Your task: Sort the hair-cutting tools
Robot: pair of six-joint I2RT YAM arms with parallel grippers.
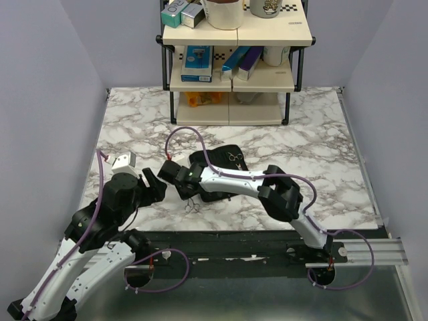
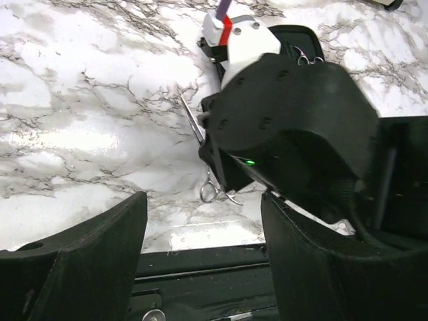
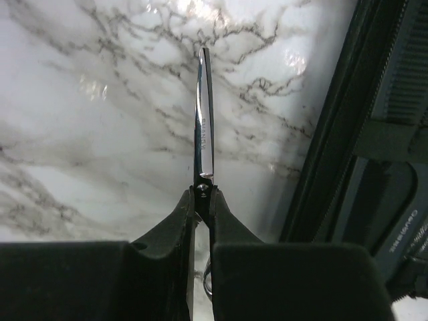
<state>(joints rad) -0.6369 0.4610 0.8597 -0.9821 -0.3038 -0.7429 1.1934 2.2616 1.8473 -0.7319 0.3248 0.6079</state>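
Overhead, the right gripper (image 1: 184, 191) pinches the scissors (image 1: 192, 204) just beside the black pouch (image 1: 224, 157), with the left gripper (image 1: 155, 184) close by. From the left wrist, its jaws stand wide apart, the scissors ahead between them. From the right wrist, the jaws clamp the pivot, blades pointing straight ahead over the marble table (image 3: 100, 134).

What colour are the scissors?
Shiny silver; the scissors show best in the right wrist view.
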